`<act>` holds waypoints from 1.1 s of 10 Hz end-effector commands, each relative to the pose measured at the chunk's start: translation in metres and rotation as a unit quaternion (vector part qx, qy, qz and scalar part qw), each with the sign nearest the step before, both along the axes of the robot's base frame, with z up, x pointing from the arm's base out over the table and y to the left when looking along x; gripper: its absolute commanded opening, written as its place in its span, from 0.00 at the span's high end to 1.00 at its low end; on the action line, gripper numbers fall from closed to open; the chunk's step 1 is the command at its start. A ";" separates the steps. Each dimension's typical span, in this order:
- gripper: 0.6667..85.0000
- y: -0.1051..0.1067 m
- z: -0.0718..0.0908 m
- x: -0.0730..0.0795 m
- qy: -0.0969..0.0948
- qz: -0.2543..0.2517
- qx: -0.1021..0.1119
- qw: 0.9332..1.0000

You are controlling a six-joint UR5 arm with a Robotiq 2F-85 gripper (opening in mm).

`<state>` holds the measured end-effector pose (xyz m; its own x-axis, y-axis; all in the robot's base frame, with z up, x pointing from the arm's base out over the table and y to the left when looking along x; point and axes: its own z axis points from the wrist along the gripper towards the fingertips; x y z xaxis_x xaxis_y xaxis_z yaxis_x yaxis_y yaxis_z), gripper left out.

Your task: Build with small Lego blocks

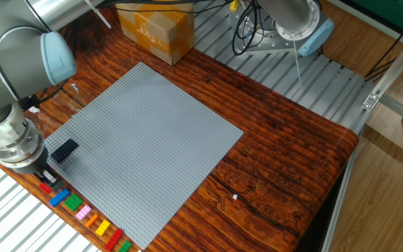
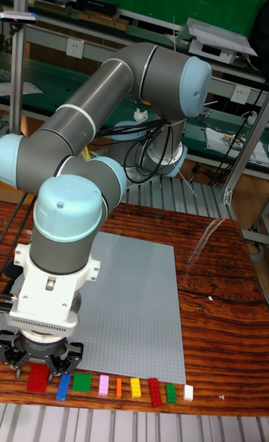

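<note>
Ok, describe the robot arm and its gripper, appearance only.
The arm is built of thick grey metallic tubes, with light blue round caps at its joints. Its wrist section is white, ending in a silver ring. The gripper below is dark, almost black. Black cables loop near the arm's base.

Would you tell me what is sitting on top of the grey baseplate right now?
One black Lego block sits on the grey baseplate, near its corner by the gripper. The rest of the plate looks bare. In the tall view the arm covers that corner, hiding the block.
</note>
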<state>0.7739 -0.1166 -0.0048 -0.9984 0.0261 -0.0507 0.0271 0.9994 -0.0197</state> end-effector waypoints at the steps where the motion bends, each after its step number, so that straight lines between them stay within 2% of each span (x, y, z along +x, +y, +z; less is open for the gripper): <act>1: 0.43 0.003 0.001 0.005 -0.011 -0.005 0.017 1.000; 4: 0.45 -0.007 0.007 0.004 -0.010 0.000 0.021 1.000; 5: 0.45 -0.008 0.009 0.002 -0.012 0.002 0.032 0.999; 7: 0.49 -0.007 0.004 0.012 -0.029 -0.007 0.033 0.999; 11: 0.53 -0.007 0.004 0.016 -0.039 -0.009 0.037 0.999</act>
